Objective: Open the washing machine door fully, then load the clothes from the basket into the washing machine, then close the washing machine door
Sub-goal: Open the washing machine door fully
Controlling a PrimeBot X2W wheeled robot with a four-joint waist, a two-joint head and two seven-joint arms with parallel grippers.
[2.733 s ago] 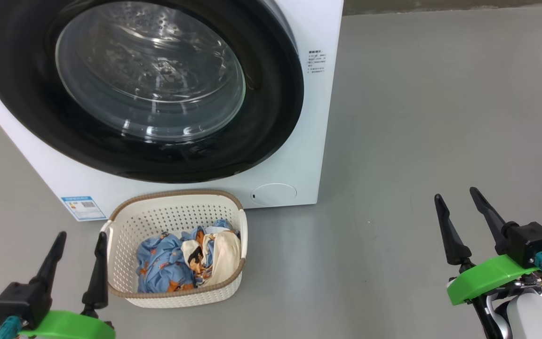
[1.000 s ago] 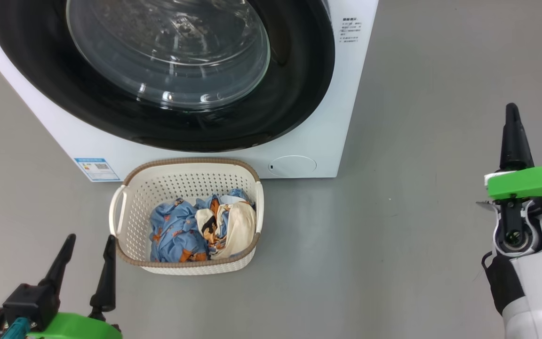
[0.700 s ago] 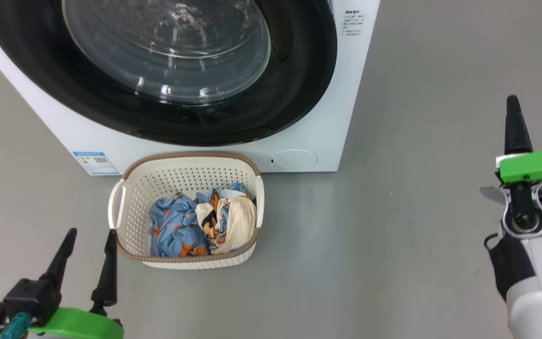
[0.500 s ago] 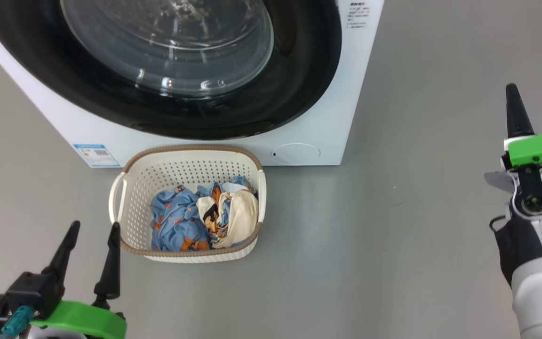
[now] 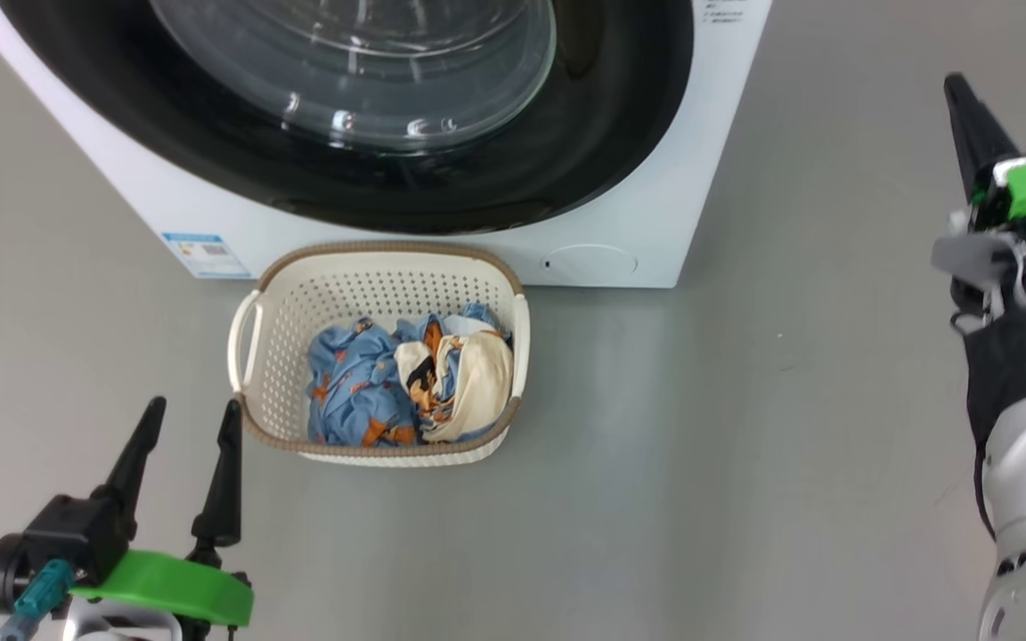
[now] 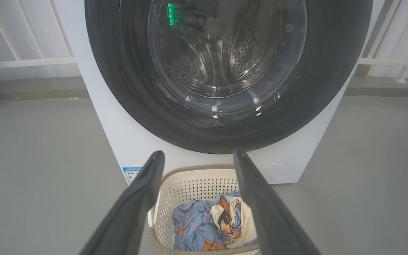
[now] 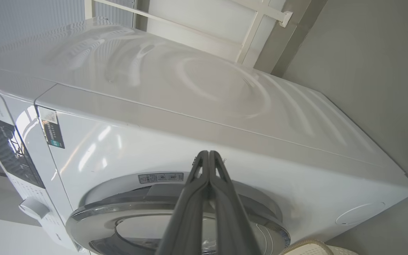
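Observation:
The white washing machine (image 5: 709, 160) stands at the top of the head view. Its round black washing machine door (image 5: 362, 169) lies shut against the front, and the drum shows through the glass (image 6: 221, 53). The cream basket (image 5: 268, 356) sits on the floor right in front of it and holds the blue printed and cream clothes (image 5: 406, 387). My left gripper (image 5: 192, 409) hovers open just left of and nearer than the basket, aimed over the basket (image 6: 197, 180) at the door. My right gripper (image 5: 958, 98) is shut and empty, off the machine's right side. Its joined fingertips (image 7: 207, 156) point at the machine's side near the door rim (image 7: 94, 212).
Grey floor surrounds the machine, with wide free room on its right. A blue label (image 5: 206, 254) and a round cover (image 5: 589, 264) mark the lower front. White railings (image 6: 23, 62) run behind the machine. The control panel with a knob (image 7: 34, 209) shows in the right wrist view.
The right gripper, open in the earliest frame, has shut, turned on edge and travelled forward beside the machine. The head camera has shifted. The left gripper has sunk a little.

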